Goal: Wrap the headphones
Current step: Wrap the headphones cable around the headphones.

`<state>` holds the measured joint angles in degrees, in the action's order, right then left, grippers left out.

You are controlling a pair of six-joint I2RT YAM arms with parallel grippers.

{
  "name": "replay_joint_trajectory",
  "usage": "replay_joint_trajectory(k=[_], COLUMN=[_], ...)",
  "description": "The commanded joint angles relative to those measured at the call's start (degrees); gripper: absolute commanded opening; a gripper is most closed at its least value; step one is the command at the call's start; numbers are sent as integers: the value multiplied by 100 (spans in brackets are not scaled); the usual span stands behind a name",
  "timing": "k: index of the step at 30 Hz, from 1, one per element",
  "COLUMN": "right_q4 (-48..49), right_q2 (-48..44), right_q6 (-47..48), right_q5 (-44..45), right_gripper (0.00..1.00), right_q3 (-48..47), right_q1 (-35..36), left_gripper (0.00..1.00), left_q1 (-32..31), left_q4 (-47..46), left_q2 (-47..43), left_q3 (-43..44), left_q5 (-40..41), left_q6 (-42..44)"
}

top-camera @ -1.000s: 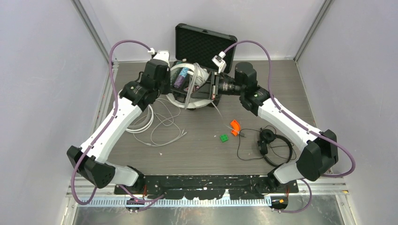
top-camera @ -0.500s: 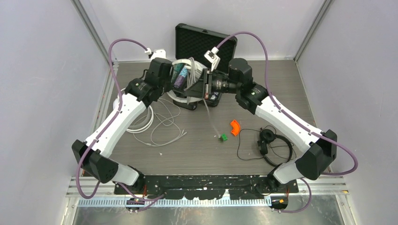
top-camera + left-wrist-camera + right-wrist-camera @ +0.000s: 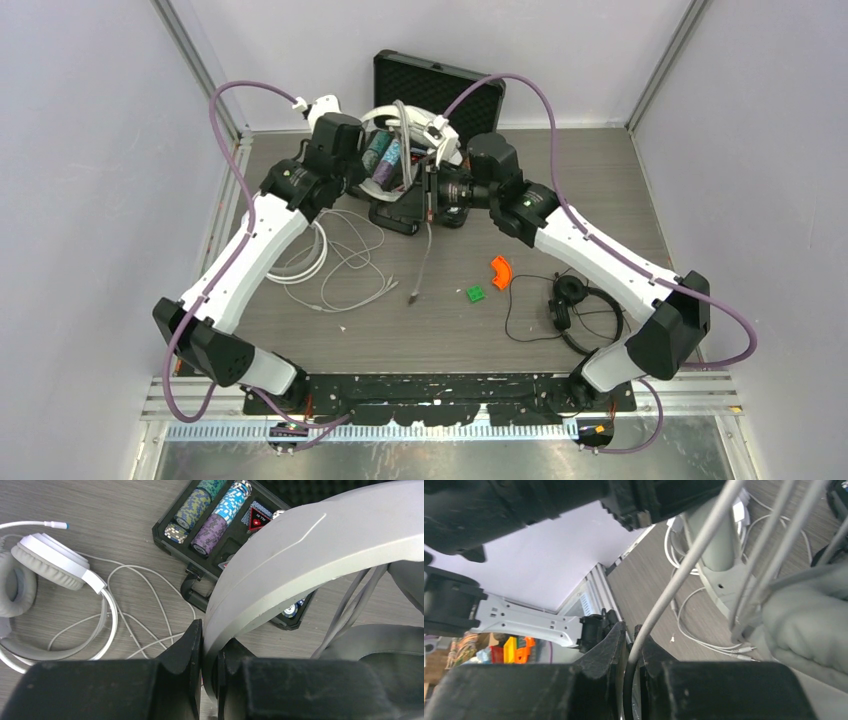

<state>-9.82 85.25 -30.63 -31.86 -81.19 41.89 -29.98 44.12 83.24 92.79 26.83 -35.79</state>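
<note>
1. Between the fingers of the left pincer (image 3: 210, 641) sits the pale headband (image 3: 310, 545) of a white headset (image 3: 392, 112); the pincer is clamped on it and holds the headset raised off the worktop (image 3: 600, 180).
2. Just beside it, facing it, the right pincer (image 3: 631, 647) has its fingers drawn together on the grey cable (image 3: 689, 560) of that same headset.
3. Several strands of this cable run past the right pincer, close to a grey ear cushion (image 3: 804, 625).
4. From the right pincer the cable hangs down toward the arm bases and ends in a plug (image 3: 413, 297). Whether the plug touches the worktop, I cannot tell.
5. Beneath both pincers lies an open black case (image 3: 175, 550) with rows of poker chips (image 3: 220, 515) in its compartments.
6. Below and to the left of the left pincer, a second white headset (image 3: 45, 570) rests on the worktop, its thin white cord (image 3: 150, 595) spread loose beside it.
7. Well apart from the right pincer, near the right arm's base, lies a black headset (image 3: 570, 300) ringed by its thin cord.
8. Between that black headset and the hanging plug lie an orange piece (image 3: 500, 270) and a green block (image 3: 476, 294).
</note>
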Motion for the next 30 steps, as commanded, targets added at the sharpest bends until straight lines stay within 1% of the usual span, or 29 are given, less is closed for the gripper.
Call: replay_joint_trajectory(k=[1, 5, 10, 13, 18, 21, 24, 30], right_q4=[447, 650, 947, 1459, 2222, 2509, 2771, 3724], right_q2=[-164, -261, -477, -606, -771, -708, -600, -512], right_q6=[436, 751, 1110, 1258, 1516, 1583, 1587, 1404], right_q5=[306, 595, 1194, 1345, 1452, 1400, 1323, 1334], right_gripper=[18, 18, 19, 19, 21, 21, 22, 24], right_q3=[186, 421, 848, 1196, 1796, 2023, 2171, 2643], right_q1=[163, 284, 369, 403, 443, 451, 459, 503], left_gripper=[0, 0, 0, 0, 0, 0, 0, 0], left_q1=[70, 80, 80, 80, 84, 80, 80, 84], left_q4=[-429, -390, -380, -466, -409, -377, -322, -239], left_q2=[-418, -466, -541, -624, -737, -774, -783, -765], left_q3=[433, 539, 676, 661, 619, 640, 715, 877], left_q5=[-146, -310, -424, -510, -583, -680, -780, -802], left_q6=[-717, -865, -979, -974, -997, -1030, -1097, -1101])
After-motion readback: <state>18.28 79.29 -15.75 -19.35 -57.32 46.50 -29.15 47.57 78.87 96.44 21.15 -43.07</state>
